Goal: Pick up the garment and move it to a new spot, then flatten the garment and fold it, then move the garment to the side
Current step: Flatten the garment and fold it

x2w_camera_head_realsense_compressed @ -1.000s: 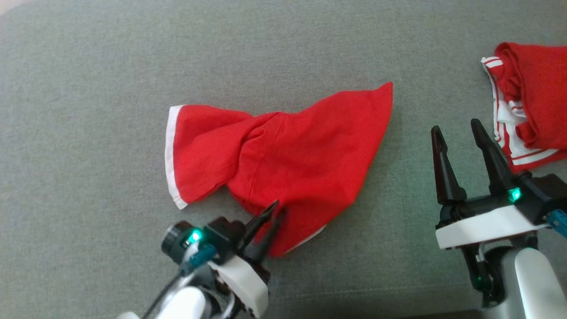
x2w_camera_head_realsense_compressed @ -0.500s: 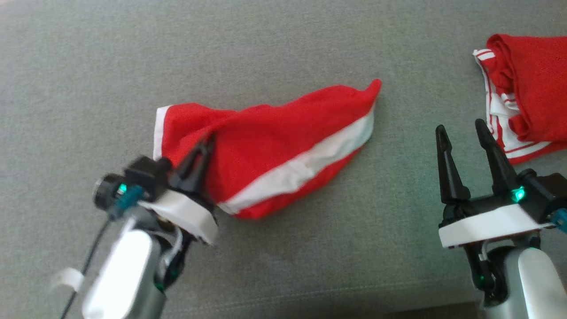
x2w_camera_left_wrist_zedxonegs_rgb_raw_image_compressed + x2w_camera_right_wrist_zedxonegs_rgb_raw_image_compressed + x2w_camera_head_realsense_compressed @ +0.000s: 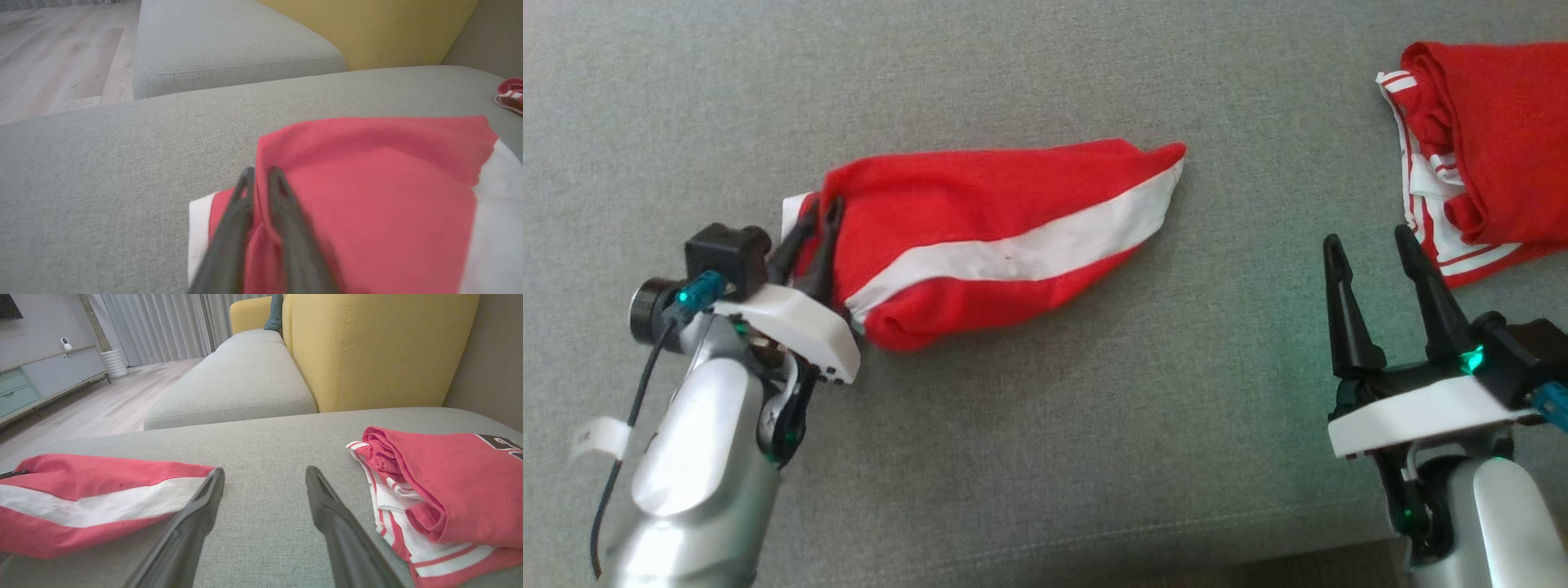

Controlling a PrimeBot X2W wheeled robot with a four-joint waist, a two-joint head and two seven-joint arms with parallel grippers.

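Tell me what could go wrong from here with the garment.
The left jaws pinch only the left end of the red garment, so it may slip free when pulled. It lies doubled over, so dragging may bunch it further. Carried right, it could tangle with the other red clothes there.

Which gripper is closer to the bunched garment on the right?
Right. The right gripper sits open just beside the bunched garment; the left gripper is far off, pinching the other red garment.
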